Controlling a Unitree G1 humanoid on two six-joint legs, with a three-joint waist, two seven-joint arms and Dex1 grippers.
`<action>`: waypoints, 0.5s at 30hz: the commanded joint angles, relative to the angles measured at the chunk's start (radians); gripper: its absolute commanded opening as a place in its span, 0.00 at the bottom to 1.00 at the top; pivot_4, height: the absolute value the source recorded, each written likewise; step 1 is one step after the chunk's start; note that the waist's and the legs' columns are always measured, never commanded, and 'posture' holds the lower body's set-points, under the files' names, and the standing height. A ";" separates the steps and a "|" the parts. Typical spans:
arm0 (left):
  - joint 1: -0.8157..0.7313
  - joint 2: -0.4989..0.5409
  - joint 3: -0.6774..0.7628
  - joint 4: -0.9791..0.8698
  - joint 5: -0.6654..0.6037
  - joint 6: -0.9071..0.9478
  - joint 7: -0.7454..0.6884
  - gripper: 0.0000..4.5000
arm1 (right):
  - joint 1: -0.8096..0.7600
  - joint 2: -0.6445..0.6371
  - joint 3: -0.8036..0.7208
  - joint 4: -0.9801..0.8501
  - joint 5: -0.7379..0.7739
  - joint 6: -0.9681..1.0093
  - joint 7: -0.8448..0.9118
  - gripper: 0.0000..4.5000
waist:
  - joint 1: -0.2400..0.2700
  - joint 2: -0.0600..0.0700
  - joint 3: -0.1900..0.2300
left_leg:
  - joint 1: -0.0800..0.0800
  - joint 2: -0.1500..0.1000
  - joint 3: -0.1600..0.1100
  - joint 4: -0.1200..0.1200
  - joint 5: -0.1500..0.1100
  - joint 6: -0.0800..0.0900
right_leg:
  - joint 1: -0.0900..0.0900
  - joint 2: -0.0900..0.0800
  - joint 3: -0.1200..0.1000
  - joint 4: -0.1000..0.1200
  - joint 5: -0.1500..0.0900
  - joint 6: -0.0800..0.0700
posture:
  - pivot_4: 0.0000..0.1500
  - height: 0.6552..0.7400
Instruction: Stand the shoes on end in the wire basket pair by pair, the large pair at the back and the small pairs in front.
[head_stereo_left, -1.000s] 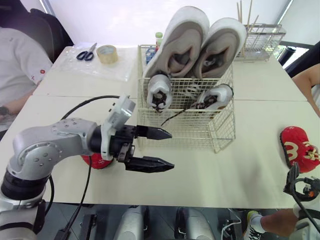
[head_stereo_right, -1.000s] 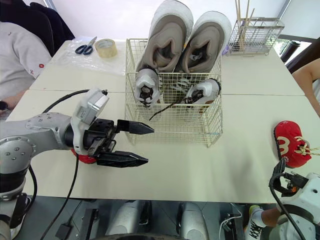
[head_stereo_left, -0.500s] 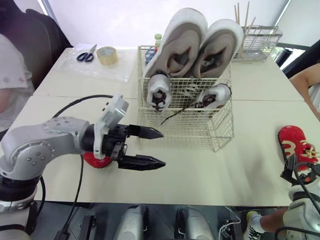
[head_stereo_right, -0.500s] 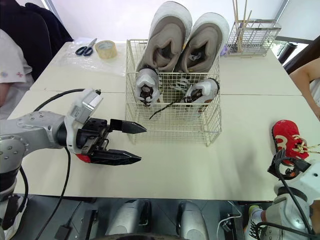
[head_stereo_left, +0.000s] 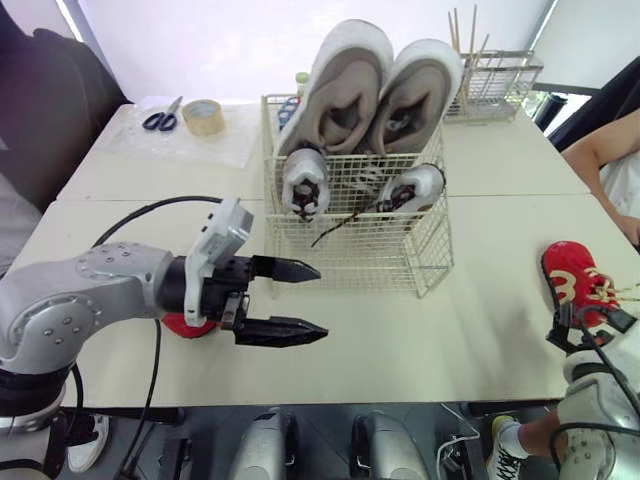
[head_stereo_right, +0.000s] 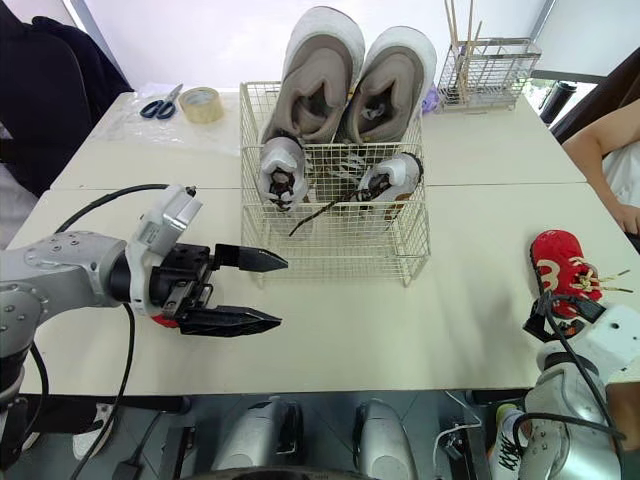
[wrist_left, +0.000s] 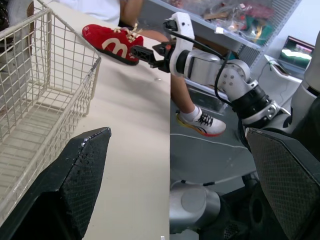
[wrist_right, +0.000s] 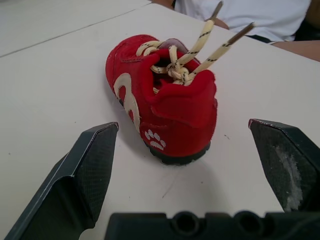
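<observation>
White-coated wire basket (head_stereo_left: 350, 240), square mesh, open top, stands on the smooth cream tabletop (head_stereo_left: 480, 340), just ahead of the left gripper (head_stereo_left: 320, 300).

Left gripper: two black tapered fingers spread wide, holding nothing, hovering well above the table with tips pointing toward the near wall of the basket but apart from it. A red rounded form (head_stereo_left: 185, 325) lies under the left arm, behind the gripper, mostly hidden; cannot tell what it is.

In the basket, beyond the left gripper:
- large pair of grey-beige suede shoes (head_stereo_left: 345, 95) on end at the back, pale chunky soles rising well above the rim, leaning together.
- small pair of white shoes with dark linings (head_stereo_left: 303, 185) on end in front of them, one at each side; a dark lace trails loose between the two.

Right gripper (wrist_right: 182, 124): textured black fingers opened wide, empty. A small red fabric shoe with cream stripe and cream laces (wrist_right: 165, 100) lies flat on its sole directly ahead of them, heel toward the gripper, laces sticking up stiffly, a paw print on the heel. No contact seen.

Far side of the table, beyond the basket: blue-handled scissors (head_stereo_left: 160, 118), a roll of tan tape (head_stereo_left: 204, 115), a smaller wire rack holding thin sticks (head_stereo_left: 492, 80).
</observation>
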 joint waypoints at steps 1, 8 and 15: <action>-0.008 0.001 0.025 -0.031 -0.032 0.000 0.021 1.00 | -0.062 -0.071 -0.006 0.095 -0.029 -0.054 0.006 1.00 | 0.000 0.000 0.000 | 0.000 0.000 0.000 0.000 0.000 0.000 | 0.000 0.000 0.000 0.000 0.000 0.000 | 1.00 0.97; -0.007 0.010 0.040 -0.048 -0.070 0.003 0.082 1.00 | -0.214 -0.173 -0.006 0.376 -0.067 -0.096 -0.022 1.00 | 0.001 0.000 0.000 | 0.001 0.000 0.001 0.000 0.000 0.000 | 0.000 0.000 0.002 0.000 0.001 0.002 | 1.00 0.97; 0.009 0.021 0.057 -0.070 -0.108 -0.004 0.152 1.00 | -0.249 -0.188 0.013 0.450 -0.063 -0.077 -0.019 0.59 | 0.002 -0.001 0.000 | 0.001 0.000 0.002 0.000 0.000 0.000 | 0.001 0.000 0.002 0.000 0.002 0.003 | 1.00 0.97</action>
